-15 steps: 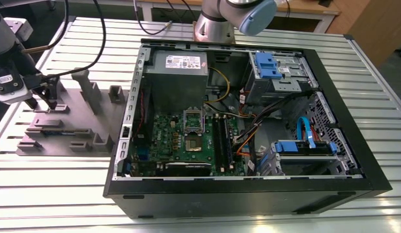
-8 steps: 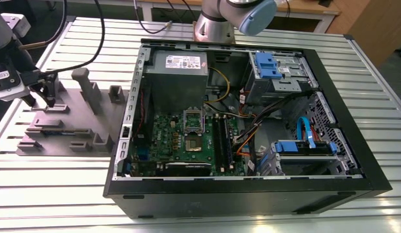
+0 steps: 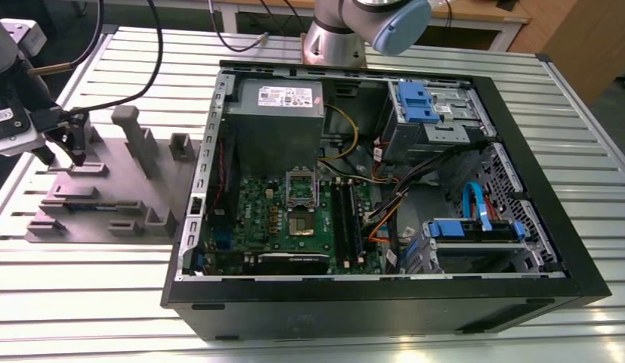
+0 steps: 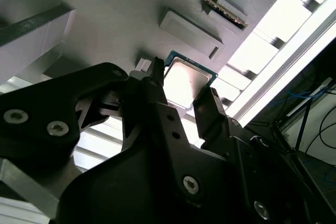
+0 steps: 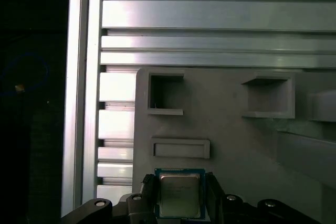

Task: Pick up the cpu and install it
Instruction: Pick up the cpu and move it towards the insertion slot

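Silvery-grey and square with a green rim, the cpu (image 5: pixel 180 195) sits dead centre between the black gripper's (image 3: pixel 65 159) two fingers (image 5: pixel 148 192). They are clamped against its opposite edges, down at the purple-grey plastic tray (image 3: pixel 100 204). Well apart, toward the exterior view's right, lies the open black computer case (image 3: pixel 393 306)

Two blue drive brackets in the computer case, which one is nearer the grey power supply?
The upper blue bracket in the exterior view, level with the power supply; the other blue bracket sits much lower in that view.
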Robot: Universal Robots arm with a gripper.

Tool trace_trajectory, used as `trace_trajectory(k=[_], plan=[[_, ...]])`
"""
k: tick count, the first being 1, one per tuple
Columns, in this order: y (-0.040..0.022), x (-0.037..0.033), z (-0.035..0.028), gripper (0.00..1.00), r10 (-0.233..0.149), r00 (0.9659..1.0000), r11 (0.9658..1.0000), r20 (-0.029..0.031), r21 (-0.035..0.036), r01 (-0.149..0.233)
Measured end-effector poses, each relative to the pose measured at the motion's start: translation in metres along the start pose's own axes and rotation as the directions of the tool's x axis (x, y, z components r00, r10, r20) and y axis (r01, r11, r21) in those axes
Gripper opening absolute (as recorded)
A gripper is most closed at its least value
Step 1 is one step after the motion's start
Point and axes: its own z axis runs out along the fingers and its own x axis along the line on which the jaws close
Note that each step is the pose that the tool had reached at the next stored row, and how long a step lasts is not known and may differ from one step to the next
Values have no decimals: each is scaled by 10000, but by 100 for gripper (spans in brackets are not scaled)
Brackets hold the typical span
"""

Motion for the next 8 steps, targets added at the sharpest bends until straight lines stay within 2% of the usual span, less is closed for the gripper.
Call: trace_trajectory(k=[8], plan=[[1,1,-22,47,1,10000,10000,-4,2,-1]])
